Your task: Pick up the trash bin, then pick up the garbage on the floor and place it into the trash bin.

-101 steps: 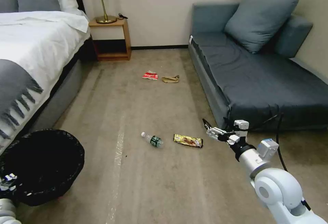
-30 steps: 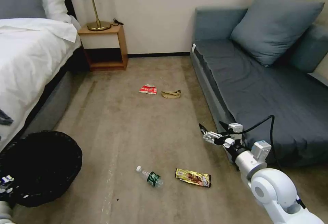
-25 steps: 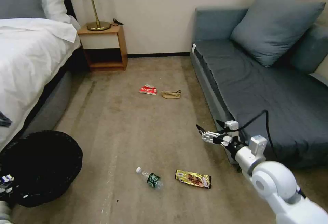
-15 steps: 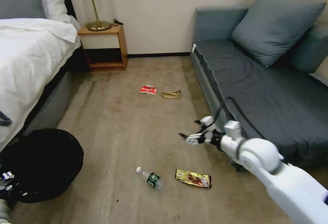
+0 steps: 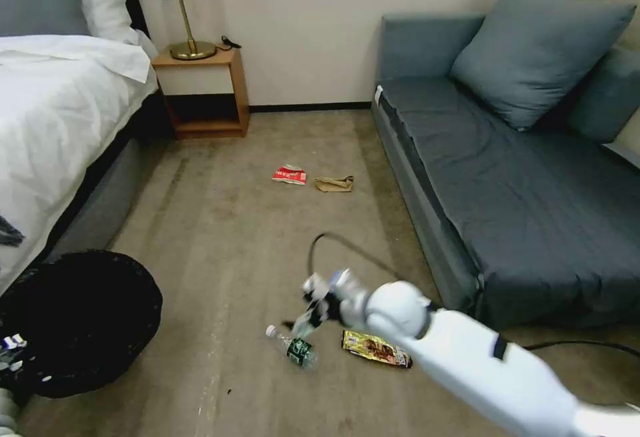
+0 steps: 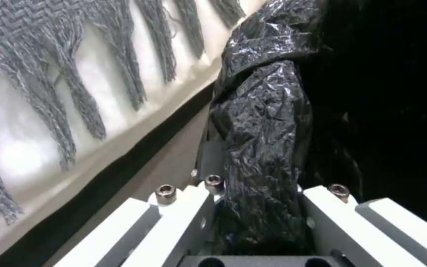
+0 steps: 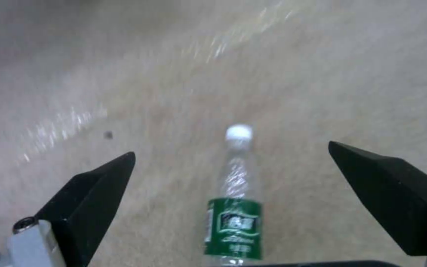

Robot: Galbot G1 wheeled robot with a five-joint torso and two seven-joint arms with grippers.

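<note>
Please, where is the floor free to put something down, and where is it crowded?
Free: the carpet between the bed and the sofa, short of the red-white packet and paper bag. Crowded: near the bottle and wrapper, where the open right gripper hovers.

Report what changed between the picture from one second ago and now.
The right gripper swung from beside the sofa down and left, and now hangs open over the bottle on the floor; nothing is grasped yet. The left gripper stays clamped on the trash bin rim. The bottle, snack wrapper, red-white packet and paper bag have not moved.
</note>
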